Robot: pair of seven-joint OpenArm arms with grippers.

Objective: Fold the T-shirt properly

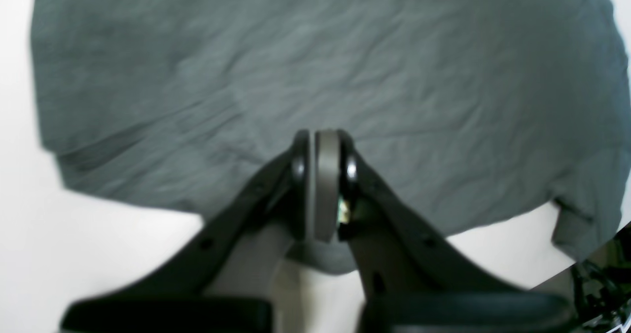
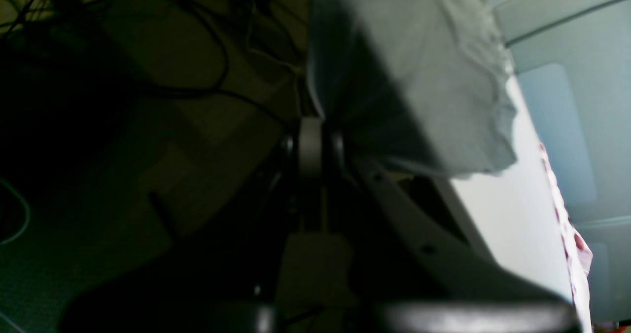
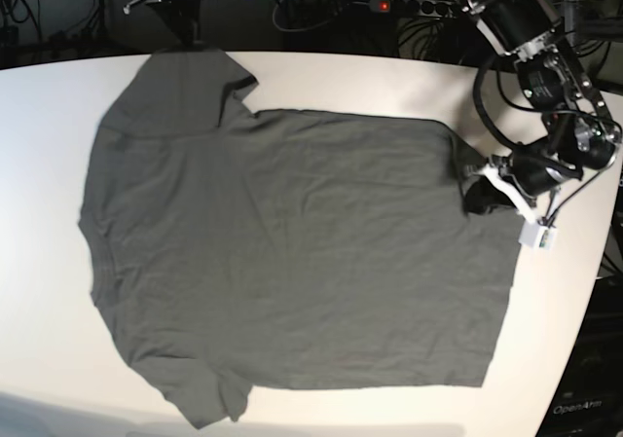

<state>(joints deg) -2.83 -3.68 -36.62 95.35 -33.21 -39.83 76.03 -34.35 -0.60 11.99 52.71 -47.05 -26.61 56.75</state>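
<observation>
White, smooth counter (image 3: 321, 82) carrying a plain dark grey short-sleeved T-shirt of thin wrinkly fabric (image 3: 292, 252), spread flat with one sleeve toward the far edge of the counter and the other toward the near edge in the base view. Dark cables and equipment fill the background beyond the far edge.

Left fingers (image 1: 321, 146): pressed together at the edge of the shirt, with a small fold of grey fabric pinched between them; the cloth spreads away ahead of the fingertips in broad shallow wrinkles, and bare white counter lies to either side behind them. In the base view this arm sits at the shirt's hem side (image 3: 484, 192), where the cloth bunches slightly against the tips.

Right fingers (image 2: 310, 131): closed, clamped on the edge of the far sleeve where it meets the counter's far edge. Just beyond and to the right of these fingers the grey fabric hangs in a rumpled flap over the pale counter edge; to their left lies dim floor with tangled cables (image 2: 197, 77).
</observation>
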